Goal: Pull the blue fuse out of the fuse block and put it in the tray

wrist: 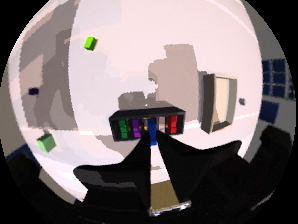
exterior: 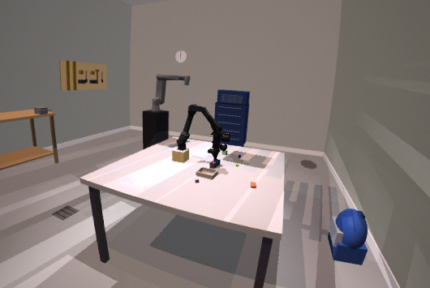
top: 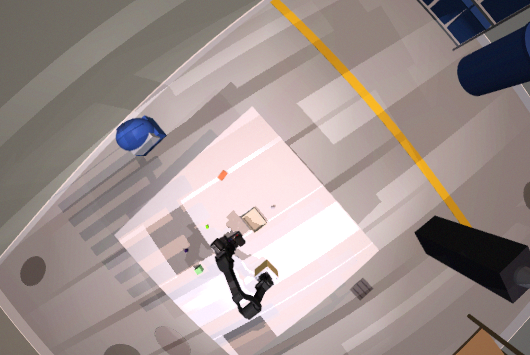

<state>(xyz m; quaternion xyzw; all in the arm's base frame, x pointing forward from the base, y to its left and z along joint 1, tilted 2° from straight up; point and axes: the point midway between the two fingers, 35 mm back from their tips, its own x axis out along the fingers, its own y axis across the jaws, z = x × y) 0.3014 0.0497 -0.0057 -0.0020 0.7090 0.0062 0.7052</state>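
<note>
My gripper (exterior: 215, 157) (wrist: 152, 133) is shut on the blue fuse (wrist: 152, 126) and holds it upright above the fuse block (exterior: 214, 165) (wrist: 146, 112). The fuse overlaps the block's near edge in the wrist view. Whether its lower end is fully clear of the slot is hard to tell. In the block stand a green fuse (wrist: 123, 129), a purple fuse (wrist: 135, 129) and a red fuse (wrist: 173, 123); a pale shape between the blue and red ones is unclear. The beige tray (top: 255, 219) (exterior: 206, 176) (wrist: 223, 106) lies beside the block, to the right in the wrist view, with nothing visible inside.
A bright green piece (top: 207, 226) (exterior: 237, 165) (wrist: 90, 43), a pale green cube (top: 199, 269) (wrist: 46, 143), a dark purple piece (top: 186, 250) (wrist: 33, 91) and an orange block (top: 222, 175) (exterior: 253, 185) lie around. A small grey piece (exterior: 197, 181) (wrist: 242, 101) lies beyond the tray.
</note>
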